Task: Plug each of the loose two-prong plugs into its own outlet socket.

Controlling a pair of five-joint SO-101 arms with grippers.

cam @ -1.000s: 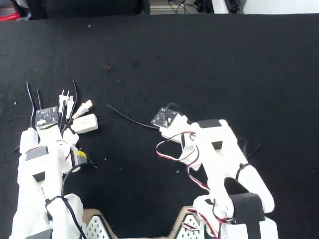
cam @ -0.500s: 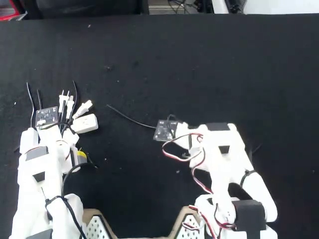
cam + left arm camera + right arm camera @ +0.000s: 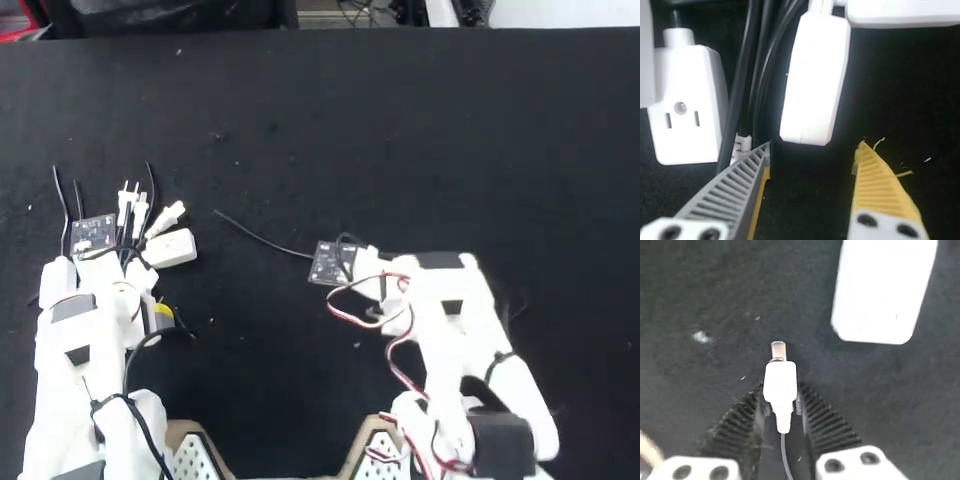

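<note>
Two white arms (image 3: 80, 340) rise from the table's (image 3: 400, 120) 6 o'clock edge. The right gripper (image 3: 780, 391), near centre toward 5 o'clock, is clamped on a white two-prong plug (image 3: 780, 375). A white block (image 3: 883, 290) lies just ahead, apart. The left gripper (image 3: 813, 150), at 8 o'clock, is spread wide and holds nothing, flanking a white adapter's (image 3: 815, 75) end. Beyond black cables (image 3: 752, 60) sits an outlet socket (image 3: 685, 107). Farther out at 9 o'clock lie loose plugs (image 3: 130, 203).

Black is seen on the table (image 3: 400, 120) and cables (image 3: 752, 60). The plug (image 3: 780, 382) and outlet (image 3: 682, 115) are coloured white. The left gripper (image 3: 813, 150) is ribbed, one finger (image 3: 735, 185) grey, one yellow.
</note>
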